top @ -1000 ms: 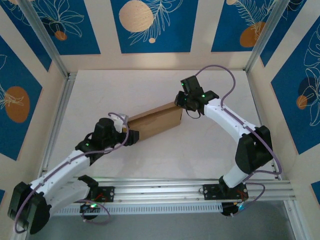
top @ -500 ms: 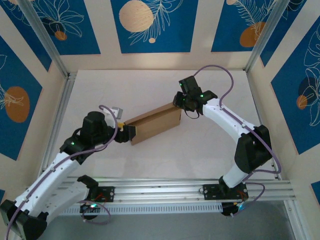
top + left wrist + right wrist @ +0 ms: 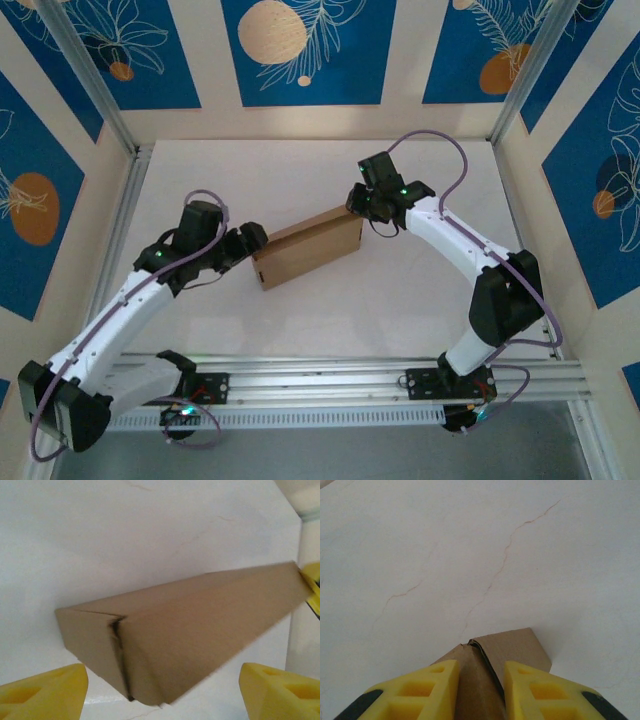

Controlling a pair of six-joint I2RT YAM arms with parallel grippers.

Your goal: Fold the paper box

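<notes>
the paper box point(image 3: 307, 247) lay closed in the middle of the top view, slanting up to the right on the white table point(image 3: 300, 170). the right gripper point(image 3: 477, 690) pinched its upper-right end between narrow jaws, probably to pin it while the other end got pressed. the left gripper point(image 3: 165, 697) hung just off the lower-left end, jaws wide and empty. the box was plain matte brown cardboard with sharp creases and a slightly gaping corner seam. the tabletop showed hairline cracks.

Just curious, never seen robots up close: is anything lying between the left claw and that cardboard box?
Nothing: the left wrist view shows bare white table between the open left gripper and the paper box.
</notes>
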